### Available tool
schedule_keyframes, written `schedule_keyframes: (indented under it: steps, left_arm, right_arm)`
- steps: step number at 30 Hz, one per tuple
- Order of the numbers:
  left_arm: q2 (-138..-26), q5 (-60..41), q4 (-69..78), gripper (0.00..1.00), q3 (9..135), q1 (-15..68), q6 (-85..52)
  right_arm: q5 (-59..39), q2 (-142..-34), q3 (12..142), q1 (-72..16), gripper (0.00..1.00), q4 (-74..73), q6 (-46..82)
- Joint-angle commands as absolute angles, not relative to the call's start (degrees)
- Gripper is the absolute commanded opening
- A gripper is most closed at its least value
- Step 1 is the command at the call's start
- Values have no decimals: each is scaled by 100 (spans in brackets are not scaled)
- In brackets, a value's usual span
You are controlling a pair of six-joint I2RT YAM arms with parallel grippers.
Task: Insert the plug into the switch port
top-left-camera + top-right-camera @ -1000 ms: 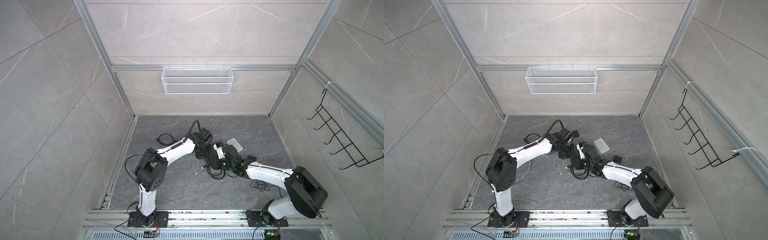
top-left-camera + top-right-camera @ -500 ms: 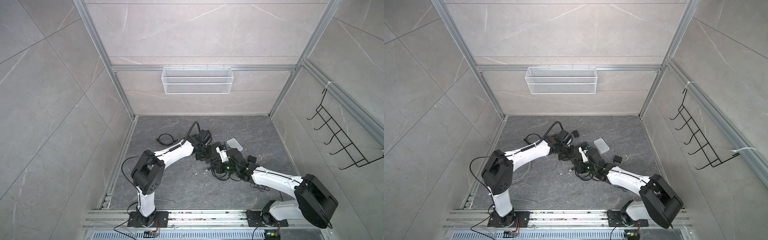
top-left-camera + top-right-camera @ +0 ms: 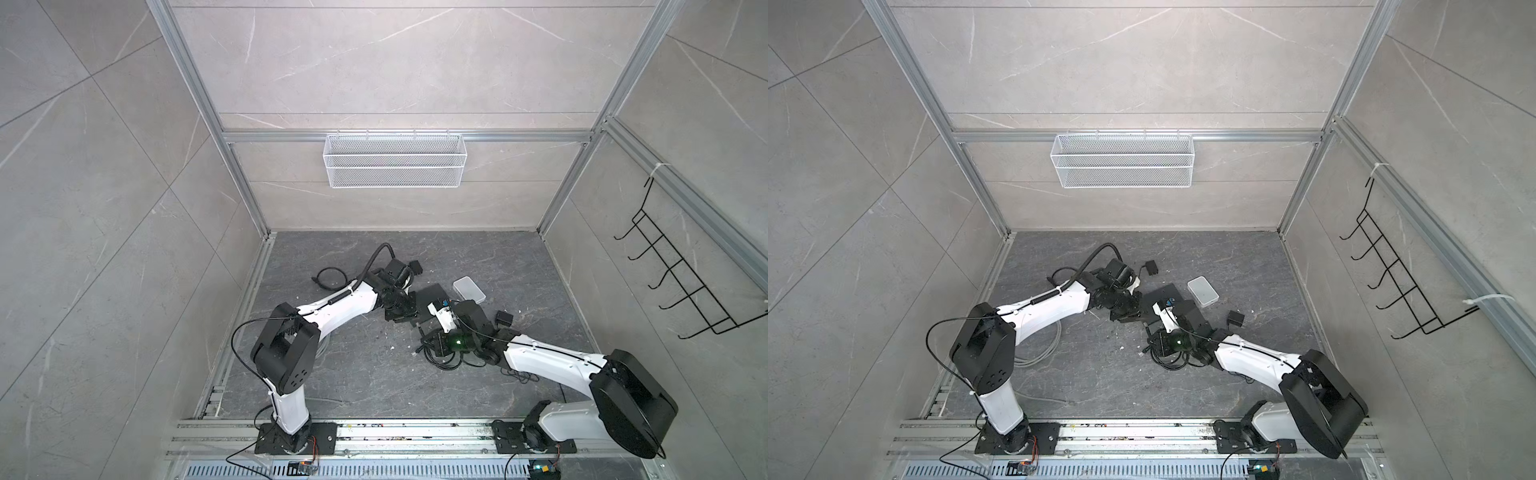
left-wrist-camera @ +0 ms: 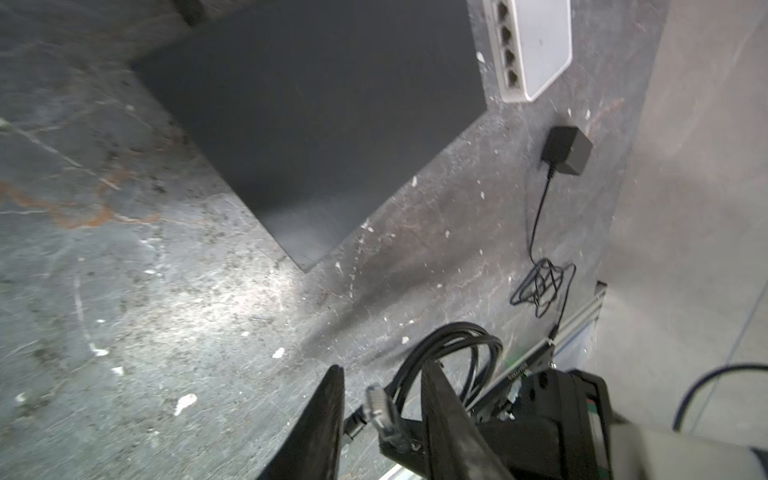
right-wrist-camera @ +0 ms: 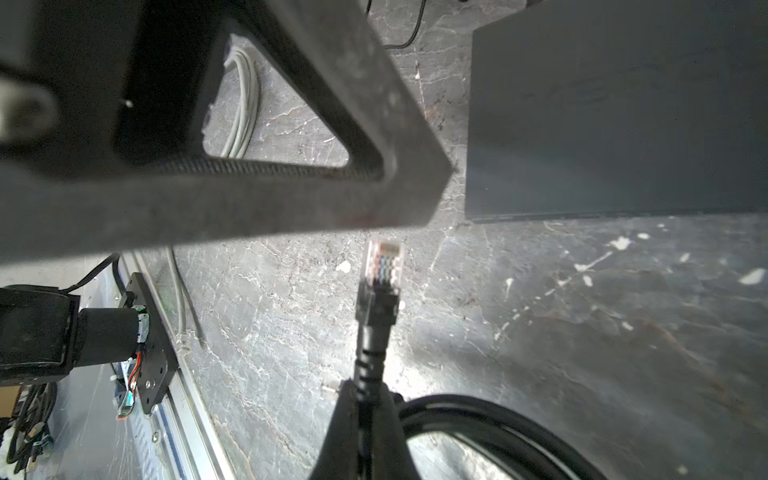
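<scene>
Right pincer (image 5: 362, 401) clamps the cable (image 5: 374, 332) over scuffed grey stone floor (image 5: 561, 332).

plug (image 5: 384, 262): clear shell, tiny coloured wires showing through (blue, green, brownish), black ribbed boot
cable (image 5: 478, 413): plain black
switch (image 4: 540, 45): whitish top, light grey port side
box (image 4: 311, 124): flat dark grey
adapter (image 4: 567, 149): black, thin black cord
counter (image 4: 124, 291): dark grey stone look, white veins, rusty orange streak, white flecks
walls (image 3: 395, 62): pale grey tile, faint white veining
basket (image 3: 395, 166): white mesh
hook rack (image 3: 673, 286): black wire
</scene>
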State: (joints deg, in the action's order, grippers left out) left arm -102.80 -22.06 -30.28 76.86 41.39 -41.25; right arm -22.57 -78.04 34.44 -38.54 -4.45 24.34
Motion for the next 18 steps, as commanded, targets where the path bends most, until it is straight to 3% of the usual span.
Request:
schedule_keyframes:
  steps: [1,11,14,18]
  left_arm:
    - [-10070,-2675,-2982,33,7631,4140,-3804]
    - [-10196,-2794,-3361,30,7793,4139,-3174]
    - [-10151,-3010,-3656,34,7846,4065,-1729]
    - [-10044,-4243,-3639,36,7645,3394,210]
  right_arm:
    - [-2398,-7883,3489,-3804,4,-378,2312]
    - [-2730,-7926,3529,-3669,4,-391,2298]
    - [-3342,-8051,3628,-3550,5,-325,2204]
    - [-4035,-8340,3878,-3482,4,-11,1918]
